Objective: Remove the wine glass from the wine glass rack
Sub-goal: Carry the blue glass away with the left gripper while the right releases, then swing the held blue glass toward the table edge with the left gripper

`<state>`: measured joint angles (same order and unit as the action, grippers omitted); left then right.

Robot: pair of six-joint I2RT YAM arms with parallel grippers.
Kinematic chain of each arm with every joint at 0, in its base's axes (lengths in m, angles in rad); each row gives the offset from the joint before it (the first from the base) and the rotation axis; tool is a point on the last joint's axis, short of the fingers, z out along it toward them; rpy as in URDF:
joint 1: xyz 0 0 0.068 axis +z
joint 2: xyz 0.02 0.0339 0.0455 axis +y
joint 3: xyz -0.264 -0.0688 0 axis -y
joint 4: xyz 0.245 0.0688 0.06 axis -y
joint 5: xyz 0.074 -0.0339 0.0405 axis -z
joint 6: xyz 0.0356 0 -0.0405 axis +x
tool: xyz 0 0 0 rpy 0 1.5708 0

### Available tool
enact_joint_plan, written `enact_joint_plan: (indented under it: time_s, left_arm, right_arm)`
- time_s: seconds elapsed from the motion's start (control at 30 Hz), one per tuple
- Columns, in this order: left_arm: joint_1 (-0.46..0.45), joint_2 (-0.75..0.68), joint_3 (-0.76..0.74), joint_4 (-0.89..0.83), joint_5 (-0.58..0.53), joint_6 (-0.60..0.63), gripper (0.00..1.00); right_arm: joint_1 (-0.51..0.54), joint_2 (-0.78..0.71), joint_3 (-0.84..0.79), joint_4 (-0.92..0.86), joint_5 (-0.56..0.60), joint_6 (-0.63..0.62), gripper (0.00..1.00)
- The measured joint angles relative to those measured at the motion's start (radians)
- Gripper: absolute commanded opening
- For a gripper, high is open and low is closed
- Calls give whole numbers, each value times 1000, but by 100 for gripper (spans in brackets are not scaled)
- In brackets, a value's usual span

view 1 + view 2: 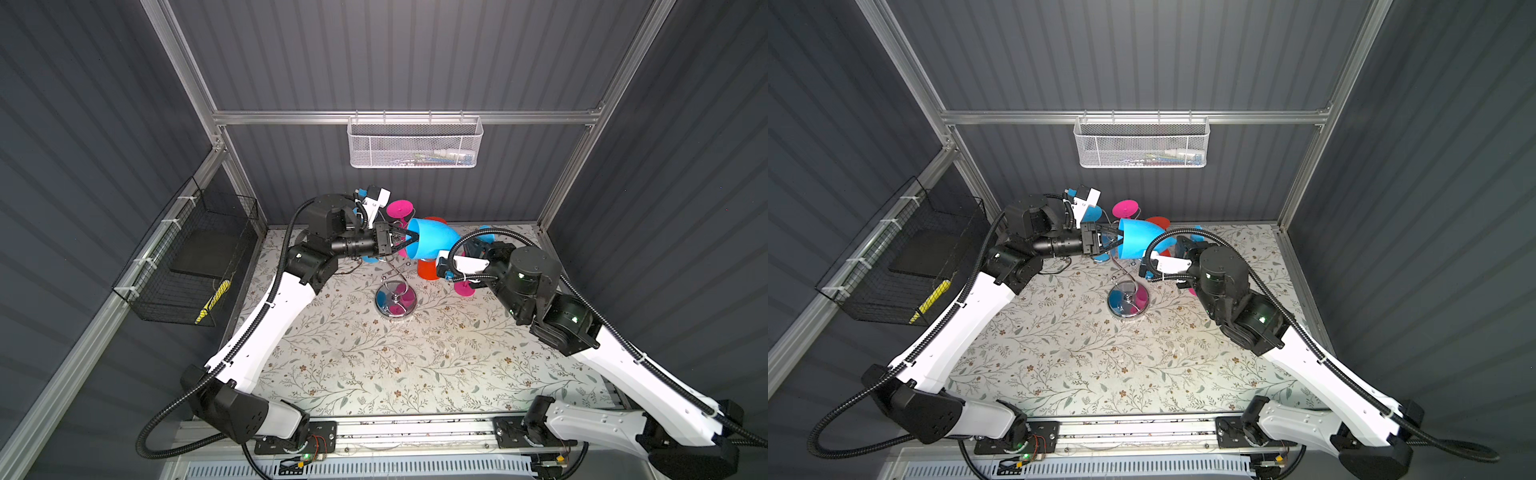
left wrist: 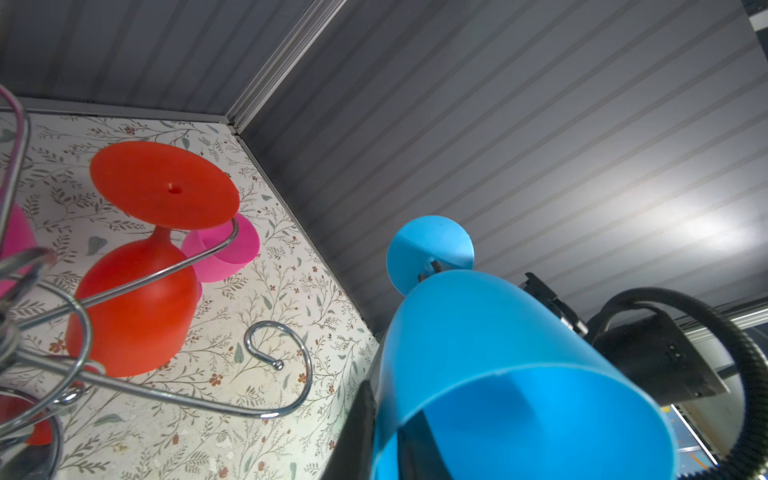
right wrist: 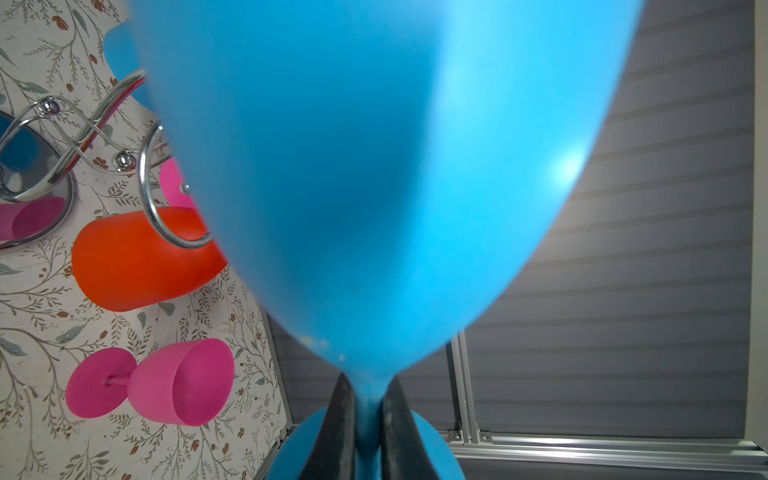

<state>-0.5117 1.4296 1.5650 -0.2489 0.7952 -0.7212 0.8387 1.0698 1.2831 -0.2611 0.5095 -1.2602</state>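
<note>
Blue plastic filled the right wrist view: the bowl of a blue wine glass [image 3: 374, 166] was seen close up, its thin stem clamped between the two dark fingers [image 3: 338, 428] of the right gripper [image 3: 368, 432], with the blue foot disc showing behind them. In the left wrist view the rim of the same glass [image 2: 519, 374] was pinched by the left gripper [image 2: 384, 440], one dark finger lying outside the wall and one inside the bowl; the jaws were narrowed onto the thin wall.

In both top views the blue wine glass [image 1: 430, 243] [image 1: 1140, 243] was held tilted on its side in the air between the two arms, above the far part of the table and clear of the wine glass rack. The left gripper [image 1: 409, 243] was seen at its mouth, while the right gripper itself was hidden behind the arm and its cable.

The wine glass rack [image 1: 395, 301] [image 2: 266, 365] stood on its mirror-like round base near the middle of the floral table [image 1: 374, 365], its chrome scroll arms spreading above. A red glass [image 2: 137, 299] [image 3: 137, 262] was seen hanging upside down from one arm, its foot resting on the wire. A pink glass [image 3: 166, 382] stood upright on the table to the right of the rack, and another pink glass [image 1: 399, 210] showed behind the left gripper.
</note>
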Motion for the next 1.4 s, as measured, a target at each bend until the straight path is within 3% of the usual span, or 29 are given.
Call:
enact_joint_plan:
  time_s: [0.1, 0.17, 0.27, 0.33, 0.5, 0.8, 1.03, 1.4]
  left_arm:
    - [0, 0, -4, 10, 6, -5, 0]
    - [0, 0, -6, 12, 6, -5, 0]
    - [0, 0, -11, 23, 2, -10, 0]
    - [0, -1, -24, 45, -3, -25, 0]
    - [0, -12, -58, 96, -64, -43, 0]
    - [0, -92, -18, 141, -346, 55, 0]
    - [0, -124, 70, 107, -645, 321, 0]
    - [0, -195, 5, 116, -1137, 795, 0]
  right_arm:
    - [0, 0, 0, 6, 7, -5, 0]
    - [2, 1, 0, 7, 11, -5, 14]
    - [4, 1, -6, 27, 14, -8, 57]
    - [8, -1, -13, 51, 14, -13, 98]
    - [13, -18, -41, 96, 13, -5, 99]
    - [22, -91, -53, 138, -13, 83, 99]
    - [24, -135, -55, 138, -16, 147, 99]
    - [28, -181, -72, 117, -15, 217, 99]
